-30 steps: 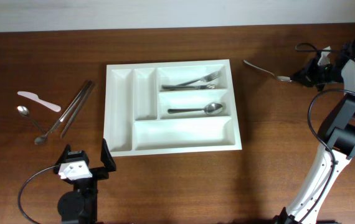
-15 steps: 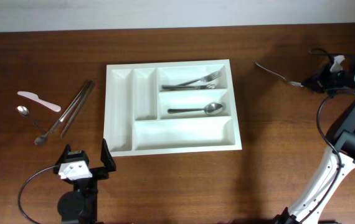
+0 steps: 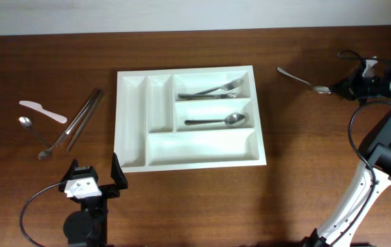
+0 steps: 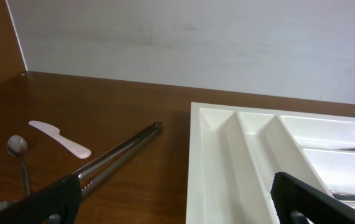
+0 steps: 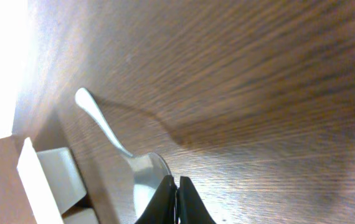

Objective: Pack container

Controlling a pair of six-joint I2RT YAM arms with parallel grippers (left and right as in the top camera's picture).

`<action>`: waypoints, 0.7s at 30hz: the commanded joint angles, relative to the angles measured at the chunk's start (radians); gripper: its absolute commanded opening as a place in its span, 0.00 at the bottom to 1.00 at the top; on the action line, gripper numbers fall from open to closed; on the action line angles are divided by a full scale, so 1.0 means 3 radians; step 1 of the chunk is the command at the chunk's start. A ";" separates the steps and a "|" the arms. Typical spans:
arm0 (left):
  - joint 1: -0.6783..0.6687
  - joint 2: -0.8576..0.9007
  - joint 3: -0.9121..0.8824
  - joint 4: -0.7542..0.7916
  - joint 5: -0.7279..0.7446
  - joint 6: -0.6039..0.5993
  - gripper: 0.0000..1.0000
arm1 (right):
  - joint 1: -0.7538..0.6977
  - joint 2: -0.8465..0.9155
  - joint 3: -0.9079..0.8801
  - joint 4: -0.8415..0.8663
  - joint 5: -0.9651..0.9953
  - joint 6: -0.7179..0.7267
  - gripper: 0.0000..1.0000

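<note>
Right tool [image 3: 333, 89] with spoon [image 3: 300, 79] moved right, then slightly back left.

1. Worktop [image 3: 305, 137]: dark brown wood with a visible grain and a soft satin sheen.
2. Container [image 3: 121, 123]: smooth white plastic, faintly glossy.
3. Spoon [image 5: 141, 174]: polished, reflective metal.
4. Tongs [image 3: 82, 120]: smooth, bright metal.
5. Knife [image 3: 42, 111]: pale plastic, matt.

I count one white tray [image 3: 132, 130] with two forks [image 3: 216, 89] and one spoon [image 3: 233, 119] in it, and one further spoon [image 3: 304, 81] far right. On the left: one white plastic knife [image 3: 42, 111], one pair of tongs [image 3: 80, 122], seemingly two small spoons [image 3: 26, 123].
</note>
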 commanded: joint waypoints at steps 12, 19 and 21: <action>-0.0014 -0.0029 -0.0017 -0.0005 0.0036 0.0053 0.99 | 0.0019 0.0051 -0.0031 -0.0070 -0.0085 -0.0268 0.04; -0.0014 -0.0029 -0.0017 -0.0005 0.0036 0.0053 0.99 | 0.0019 0.0051 -0.0031 -0.0155 0.0089 -0.0258 0.15; -0.0014 -0.0029 -0.0017 -0.0005 0.0036 0.0053 0.99 | 0.0028 0.0051 -0.0031 -0.0172 0.0102 -0.0259 0.19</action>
